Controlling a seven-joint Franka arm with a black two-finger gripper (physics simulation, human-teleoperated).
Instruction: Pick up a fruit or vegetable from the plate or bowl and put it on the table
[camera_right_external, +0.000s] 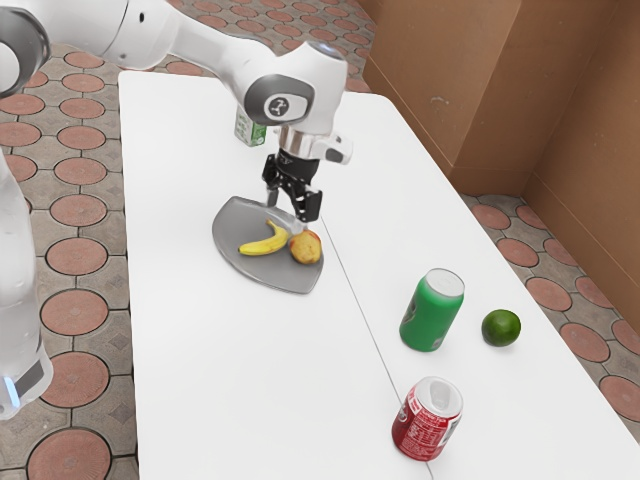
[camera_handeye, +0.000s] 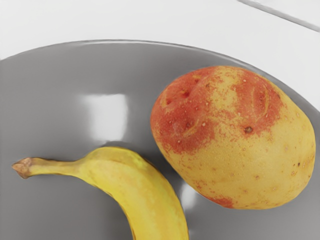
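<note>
My gripper (camera_right_external: 286, 212) is open above the far edge of the grey plate (camera_right_external: 236, 225), its fingers apart with nothing between them. On the plate lie a yellow banana (camera_right_external: 264, 243) and a red-and-yellow potato (camera_right_external: 306, 247), side by side. The potato is toward the exterior view's right, just below one fingertip. In the wrist view, the potato (camera_handeye: 235, 137) is large beside the banana (camera_handeye: 127, 177), whose stem end is visible; both rest on the grey plate (camera_handeye: 55, 105).
A green can (camera_right_external: 432, 312), a lime (camera_right_external: 501, 327) and a red can (camera_right_external: 428, 420) stand toward the exterior view's right on the white table (camera_right_external: 220, 380). Behind the gripper is a small green-and-white carton (camera_right_external: 250, 130).
</note>
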